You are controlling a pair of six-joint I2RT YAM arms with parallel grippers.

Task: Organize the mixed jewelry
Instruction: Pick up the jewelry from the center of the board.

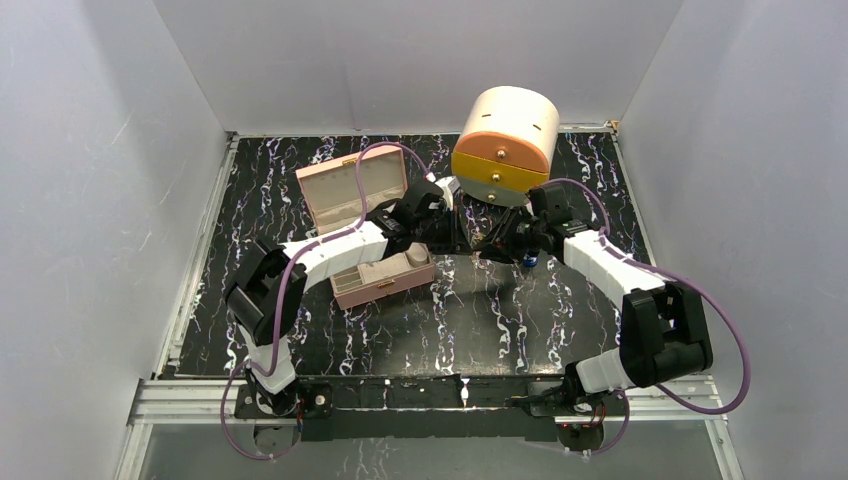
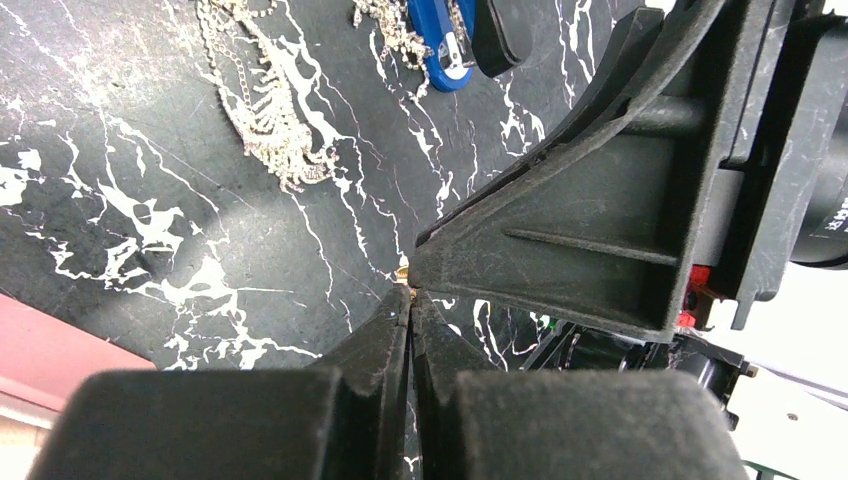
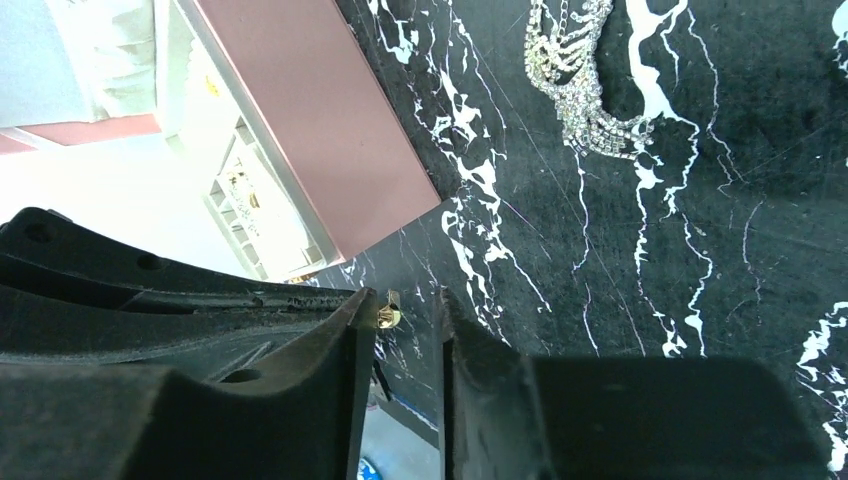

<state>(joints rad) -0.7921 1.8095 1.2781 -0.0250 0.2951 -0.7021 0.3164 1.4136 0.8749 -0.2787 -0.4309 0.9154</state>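
Observation:
A tiny gold jewelry piece (image 2: 404, 278) glints at the tips of my left gripper (image 2: 410, 292), which is shut on it well above the black marble table. It also shows in the right wrist view (image 3: 388, 310), between the fingers of my right gripper (image 3: 405, 300) and close against its left finger. The right jaws stand a little apart around the piece. In the top view the left gripper (image 1: 476, 247) and right gripper (image 1: 500, 248) meet tip to tip below the round drawer cabinet (image 1: 505, 145). A silver chain necklace (image 2: 265, 110) lies loose on the table, also in the right wrist view (image 3: 580, 80).
An open pink box (image 1: 380, 275) with its lid (image 1: 350, 190) raised stands left of the grippers, under the left arm; its compartments show in the right wrist view (image 3: 250, 200). A blue elongated object (image 2: 440, 40) lies by the right gripper. White walls enclose the table.

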